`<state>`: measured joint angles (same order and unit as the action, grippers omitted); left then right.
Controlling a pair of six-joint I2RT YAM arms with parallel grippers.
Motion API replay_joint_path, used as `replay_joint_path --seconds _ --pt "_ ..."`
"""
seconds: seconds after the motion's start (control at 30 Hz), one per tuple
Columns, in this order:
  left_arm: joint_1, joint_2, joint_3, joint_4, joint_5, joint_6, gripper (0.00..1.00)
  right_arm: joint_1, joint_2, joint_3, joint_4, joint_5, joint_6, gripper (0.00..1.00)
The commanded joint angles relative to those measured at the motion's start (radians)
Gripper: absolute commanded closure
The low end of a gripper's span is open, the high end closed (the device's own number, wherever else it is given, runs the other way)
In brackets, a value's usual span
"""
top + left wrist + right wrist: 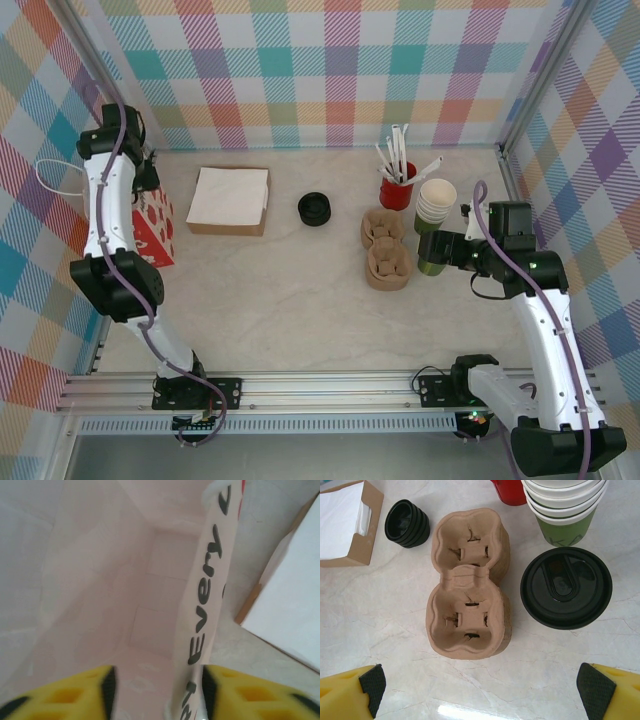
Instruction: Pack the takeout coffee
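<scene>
A cardboard cup carrier (pixel 385 250) with two holes sits on the marbled bench (pixel 290 300). Just right of the carrier stands the takeout coffee (pixel 428 266), olive-green, with the right gripper (pixel 441 247) over it. Behind the carrier, to its right, are a stack of cream-rimmed cups (pixel 436 200) and a red cup of white straws (pixel 397 186). Left of the carrier lies a stack of black lids (pixel 314 208), farther left a box of white napkins (pixel 229 200), and farthest left a red-and-white paper bag (pixel 160 228), the left arm (pixel 105 200) bent over it.

Takeout coffee (pixel 566 587) just right of cup carrier (pixel 469 582); lid stack (pixel 407 523) left.
</scene>
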<state>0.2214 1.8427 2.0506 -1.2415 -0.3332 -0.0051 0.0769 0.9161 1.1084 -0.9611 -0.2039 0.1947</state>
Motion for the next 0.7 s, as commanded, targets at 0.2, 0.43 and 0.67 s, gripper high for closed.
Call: replay_joint_path --seconds 0.2,0.43,0.67 --pt "-0.002 -0.099 -0.021 0.021 -0.048 0.028 0.98 -0.008 -0.015 -0.002 0.009 -0.016 -0.008 0.00" --pt "-0.086 -0.250 -0.058 0.012 -0.098 0.042 1.00 -0.009 -0.030 -0.010 -0.002 -0.006 0.002 0.00" --pt "-0.303 -0.400 -0.047 -0.082 -0.195 0.026 1.00 -0.008 -0.037 -0.009 -0.017 -0.001 0.020 0.00"
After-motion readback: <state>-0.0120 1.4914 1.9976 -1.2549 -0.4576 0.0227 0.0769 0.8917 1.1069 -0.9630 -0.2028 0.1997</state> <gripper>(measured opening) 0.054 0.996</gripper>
